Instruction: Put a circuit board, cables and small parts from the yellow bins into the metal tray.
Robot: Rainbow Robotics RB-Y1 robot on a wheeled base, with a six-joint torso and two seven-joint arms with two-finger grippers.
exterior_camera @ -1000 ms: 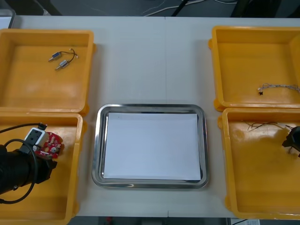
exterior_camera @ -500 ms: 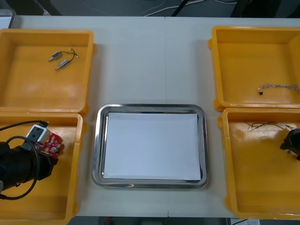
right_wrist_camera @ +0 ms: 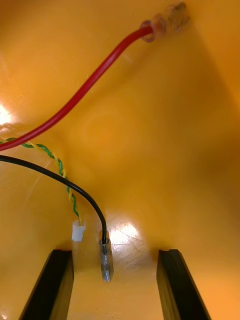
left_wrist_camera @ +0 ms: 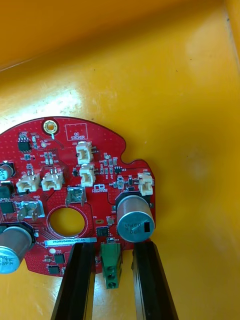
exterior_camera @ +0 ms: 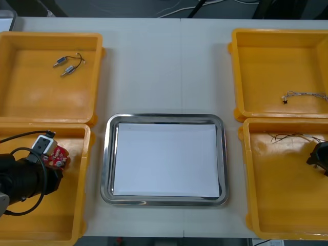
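A round red circuit board (left_wrist_camera: 75, 190) lies in the near left yellow bin (exterior_camera: 66, 215). My left gripper (left_wrist_camera: 114, 245) is open around the green connector (left_wrist_camera: 111, 265) at the board's edge, one finger on each side; in the front view it sits low over the board (exterior_camera: 58, 156). My right gripper (right_wrist_camera: 115, 252) is down in the near right yellow bin (exterior_camera: 287, 195), fingers open and wide apart. The metal end of a black cable (right_wrist_camera: 105, 262) lies between them, touching neither. A red cable (right_wrist_camera: 95, 80) and a green-yellow twisted cable (right_wrist_camera: 50, 152) lie beyond.
The metal tray (exterior_camera: 108, 159), white inside, stands between the bins. Small metal parts (exterior_camera: 64, 65) lie in the far left bin (exterior_camera: 31, 97). A twisted cable (exterior_camera: 305, 96) lies in the far right bin (exterior_camera: 266, 66).
The left gripper's fingers stand open around the board's green connector, and the left arm has drawn back slightly toward the near edge. The right gripper has hardly moved.
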